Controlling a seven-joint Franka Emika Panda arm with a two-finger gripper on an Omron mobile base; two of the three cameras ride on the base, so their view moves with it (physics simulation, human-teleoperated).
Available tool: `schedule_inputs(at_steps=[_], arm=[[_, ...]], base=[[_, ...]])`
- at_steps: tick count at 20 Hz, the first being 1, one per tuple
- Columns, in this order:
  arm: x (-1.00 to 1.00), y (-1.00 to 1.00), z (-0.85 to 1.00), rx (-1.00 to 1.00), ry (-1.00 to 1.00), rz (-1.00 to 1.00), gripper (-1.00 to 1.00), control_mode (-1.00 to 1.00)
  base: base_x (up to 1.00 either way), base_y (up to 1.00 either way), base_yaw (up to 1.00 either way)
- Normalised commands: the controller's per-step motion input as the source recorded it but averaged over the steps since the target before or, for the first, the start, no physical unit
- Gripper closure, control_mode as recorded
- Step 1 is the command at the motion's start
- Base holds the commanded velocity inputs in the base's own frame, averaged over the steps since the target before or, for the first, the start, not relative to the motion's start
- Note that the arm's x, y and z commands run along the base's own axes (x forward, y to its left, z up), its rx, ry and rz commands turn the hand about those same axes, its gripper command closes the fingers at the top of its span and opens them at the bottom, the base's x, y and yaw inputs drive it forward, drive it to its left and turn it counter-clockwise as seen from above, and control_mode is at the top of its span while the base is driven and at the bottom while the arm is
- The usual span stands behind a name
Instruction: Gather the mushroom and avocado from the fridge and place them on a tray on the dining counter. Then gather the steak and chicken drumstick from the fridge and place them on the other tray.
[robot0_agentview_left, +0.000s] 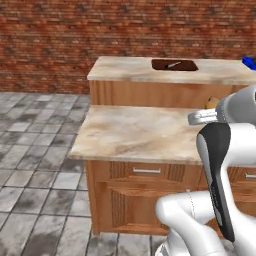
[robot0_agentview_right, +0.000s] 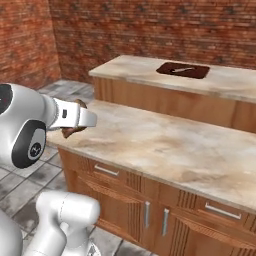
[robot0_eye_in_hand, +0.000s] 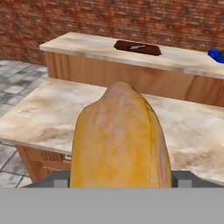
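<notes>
The chicken drumstick (robot0_eye_in_hand: 120, 140), a big tan-orange knobbly lump, sits between the two dark finger tips of my gripper (robot0_eye_in_hand: 120, 180), which is shut on it. In the left base view the gripper (robot0_agentview_left: 209, 111) hangs over the near counter's right part, with the drumstick's tan end (robot0_agentview_left: 212, 102) peeking out. The right base view has the gripper (robot0_agentview_right: 79, 119) at that counter's left corner. The other tray (robot0_agentview_left: 174, 64) (robot0_agentview_right: 183, 70) (robot0_eye_in_hand: 137, 47), dark reddish-brown, lies on the dining counter (robot0_agentview_left: 125, 70) (robot0_eye_in_hand: 74, 43) behind, with a small pale thing on it. A corner of the blue tray (robot0_agentview_left: 249, 62) (robot0_eye_in_hand: 216, 55) shows at the far right.
A shorter island (robot0_agentview_left: 135, 132) (robot0_agentview_right: 165, 145) with a marble-look top and drawers stands between me and the dining counter. A red brick wall (robot0_agentview_left: 75, 30) runs behind. Grey tiled floor (robot0_agentview_left: 35, 150) lies open to the left.
</notes>
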Motion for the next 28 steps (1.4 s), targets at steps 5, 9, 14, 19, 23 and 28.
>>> schedule_inputs(at_steps=[5, 9, 14, 19, 23, 28], arm=[[0.0, 0.0, 0.0, 0.0, 0.0, 0.0, 1.0, 1.0], [0.0, 0.0, 0.0, 0.0, 0.0, 0.0, 1.0, 1.0], [0.0, 0.0, 0.0, 0.0, 0.0, 0.0, 1.0, 1.0], [0.0, 0.0, 0.0, 0.0, 0.0, 0.0, 1.0, 1.0], [0.0, 0.0, 0.0, 0.0, 0.0, 0.0, 1.0, 1.0], [0.0, 0.0, 0.0, 0.0, 0.0, 0.0, 1.0, 1.0]], base=[[0.48, 1.0, 0.0], [0.48, 1.0, -0.01], [0.48, 1.0, -0.05], [0.44, 1.0, -0.19], [0.45, 1.0, -0.23], [0.44, 0.92, -0.35]])
